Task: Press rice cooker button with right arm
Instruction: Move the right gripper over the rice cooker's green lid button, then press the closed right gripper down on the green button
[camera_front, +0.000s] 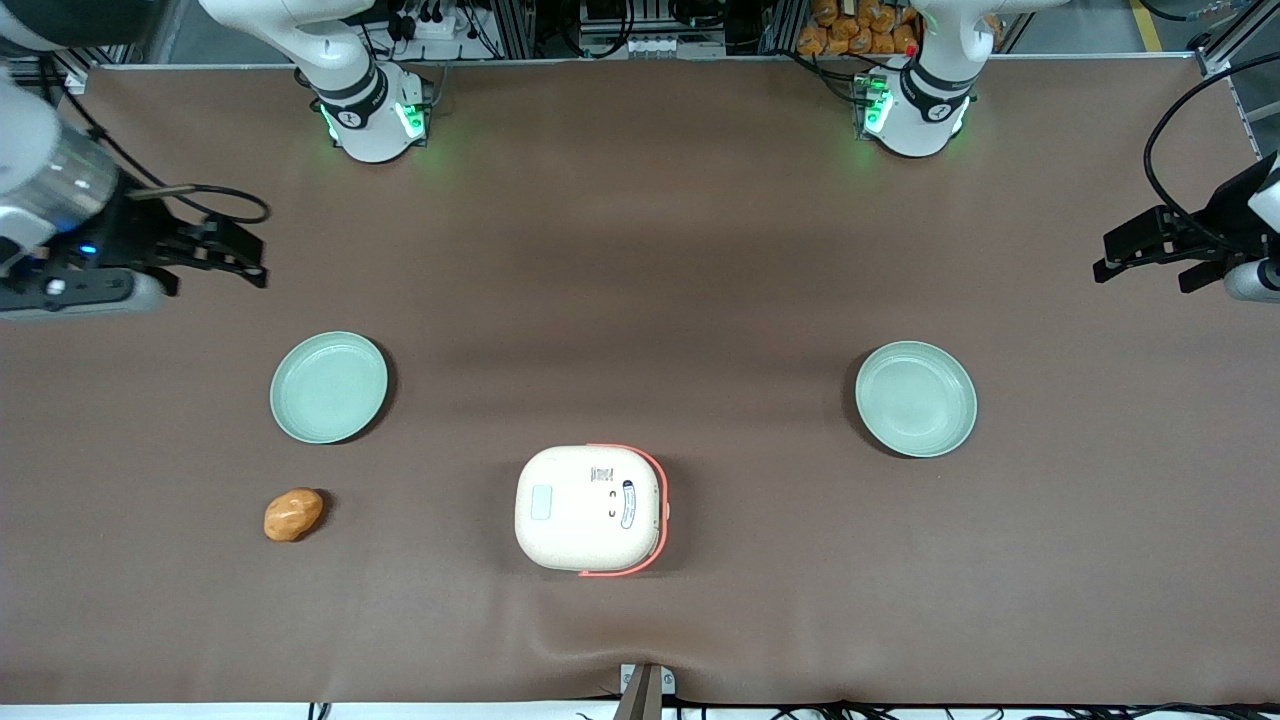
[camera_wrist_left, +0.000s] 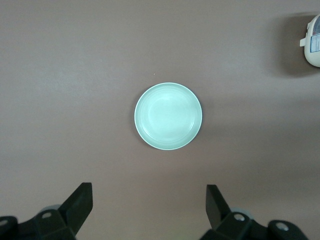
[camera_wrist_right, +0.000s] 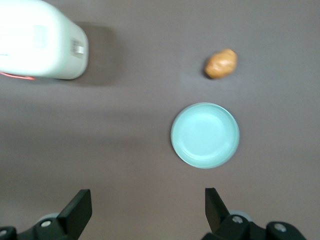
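The rice cooker (camera_front: 590, 510) sits near the front camera's edge of the table, lid shut, with a cream lid and a coral-orange band along one side. It also shows in the right wrist view (camera_wrist_right: 40, 40) and partly in the left wrist view (camera_wrist_left: 314, 40). The right arm's black gripper (camera_front: 235, 255) hangs high over the working arm's end of the table, farther from the front camera than the cooker and well apart from it. It is open and empty, with bare brown table between its fingers (camera_wrist_right: 80, 210).
A pale-green plate (camera_front: 328, 387) lies near the gripper, also in the right wrist view (camera_wrist_right: 205, 135). An orange-brown potato-like lump (camera_front: 293, 514) lies beside it, nearer the front camera. A second pale-green plate (camera_front: 916, 398) lies toward the parked arm's end.
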